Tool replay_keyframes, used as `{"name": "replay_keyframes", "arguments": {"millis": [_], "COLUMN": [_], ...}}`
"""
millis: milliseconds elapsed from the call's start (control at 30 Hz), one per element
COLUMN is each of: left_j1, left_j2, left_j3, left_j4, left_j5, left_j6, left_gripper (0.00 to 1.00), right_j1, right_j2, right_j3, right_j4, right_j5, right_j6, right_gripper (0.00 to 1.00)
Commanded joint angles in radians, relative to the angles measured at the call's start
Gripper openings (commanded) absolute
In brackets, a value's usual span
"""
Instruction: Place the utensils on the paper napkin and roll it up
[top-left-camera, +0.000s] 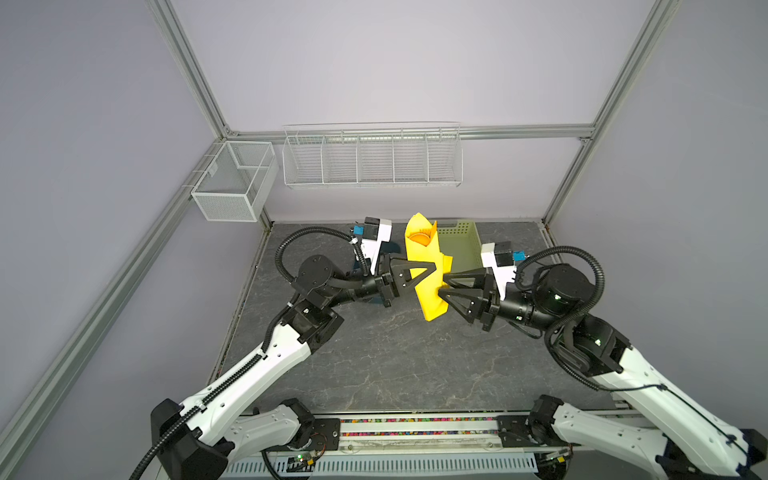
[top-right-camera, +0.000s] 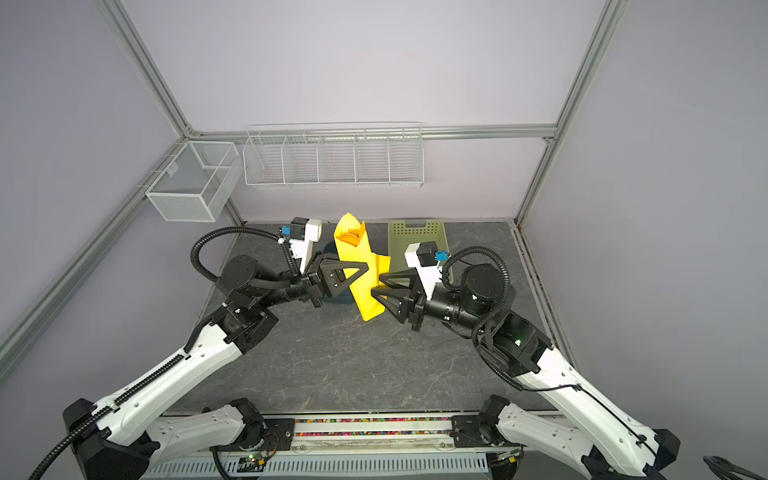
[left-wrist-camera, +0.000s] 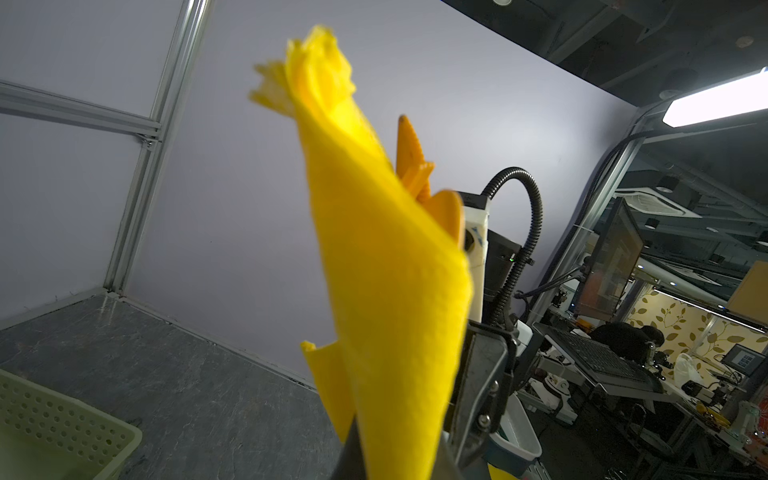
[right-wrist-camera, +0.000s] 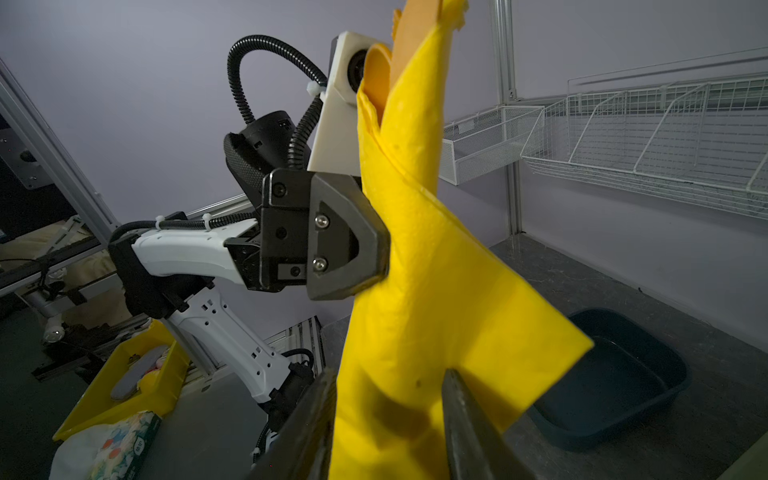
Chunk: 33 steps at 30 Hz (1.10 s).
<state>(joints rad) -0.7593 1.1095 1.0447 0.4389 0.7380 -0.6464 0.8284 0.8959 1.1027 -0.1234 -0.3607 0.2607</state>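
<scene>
Pinching with the left end effector (top-left-camera: 433, 270): jaws pressed together across the middle of the paper napkin (top-left-camera: 423, 253). Seen side-on in the right wrist view as dark fingers biting into the yellow sheet. Reaching in from the opposite side with the right end effector (top-left-camera: 442, 285): jaws partway spread, one finger either side of the roll's lower part, sheet filling the gap. Cannot tell whether pressing or only straddling.

Napkin up off the surface (top-left-camera: 395, 365), rolled into a loose tube, tilted. Open upper end toward the back wall, lower end nearer the arm bases. Loose corner flap sticking out on the right arm's side, just beside the right fingers.

Tucked inside the roll: the utensils (top-left-camera: 419, 238), orange, only the ends showing at the open top. Round spoon bowl plain in both top views; a pointed, toothed tip poking out in the left wrist view. Handles hidden by the sheet.

On the surface behind and right of the roll: pale green perforated basket (top-left-camera: 462, 245). Under the left end effector: dark blue tray (right-wrist-camera: 615, 374). On the back wall, well apart: white wire rack (top-left-camera: 372, 160); mesh box (top-left-camera: 232, 185) at the left corner.
</scene>
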Motion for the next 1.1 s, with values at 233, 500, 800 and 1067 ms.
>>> {"name": "replay_keyframes", "arguments": {"millis": [233, 500, 800, 1067], "left_j1": [-0.003, -0.003, -0.003, -0.003], "left_j2": [-0.03, -0.027, -0.03, -0.031], "left_j3": [0.015, 0.012, 0.006, 0.005], "left_j4": [0.046, 0.058, 0.05, 0.016], "left_j5": [-0.011, -0.011, -0.023, -0.04], "left_j6": [-0.001, -0.006, 0.002, 0.025], "left_gripper": [0.08, 0.08, 0.08, 0.08], "right_j1": [0.005, 0.005, 0.005, 0.005], "right_j2": [-0.013, -0.03, -0.069, -0.129], "right_j3": [-0.034, -0.067, -0.074, -0.051], "right_j4": [-0.019, -0.015, -0.045, -0.02], "right_j5": [-0.038, -0.058, -0.048, -0.034], "right_j6": [0.016, 0.044, 0.031, 0.019], "right_gripper": [0.41, 0.34, 0.32, 0.4]}}
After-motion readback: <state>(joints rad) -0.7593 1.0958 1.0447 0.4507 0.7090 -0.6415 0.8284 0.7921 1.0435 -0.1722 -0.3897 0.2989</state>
